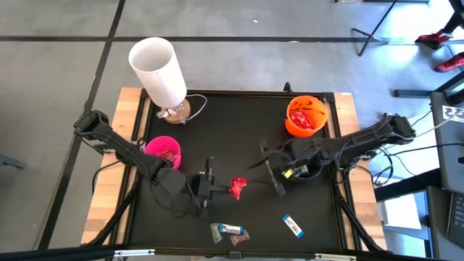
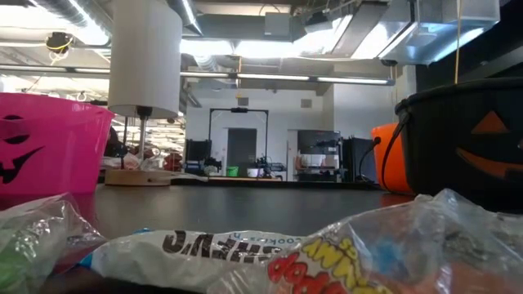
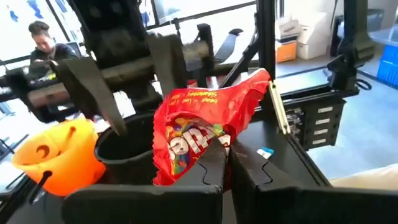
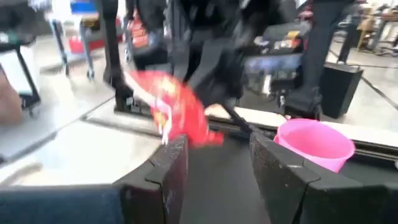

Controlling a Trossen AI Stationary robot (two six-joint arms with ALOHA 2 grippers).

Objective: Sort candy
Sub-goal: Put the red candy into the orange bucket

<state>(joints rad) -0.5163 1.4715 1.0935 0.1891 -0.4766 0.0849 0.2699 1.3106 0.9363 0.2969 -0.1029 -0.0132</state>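
High view: left tool [image 1: 220, 190] clamps red candy [image 1: 238, 187] mid-table

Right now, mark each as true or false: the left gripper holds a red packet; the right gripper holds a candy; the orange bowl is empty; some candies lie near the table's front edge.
1. The left gripper holds a red packet. True.
2. The right gripper holds a candy. False: its jaws are open and empty.
3. The orange bowl is empty. False: it holds red candy.
4. Candies lie near the table's front edge. True.
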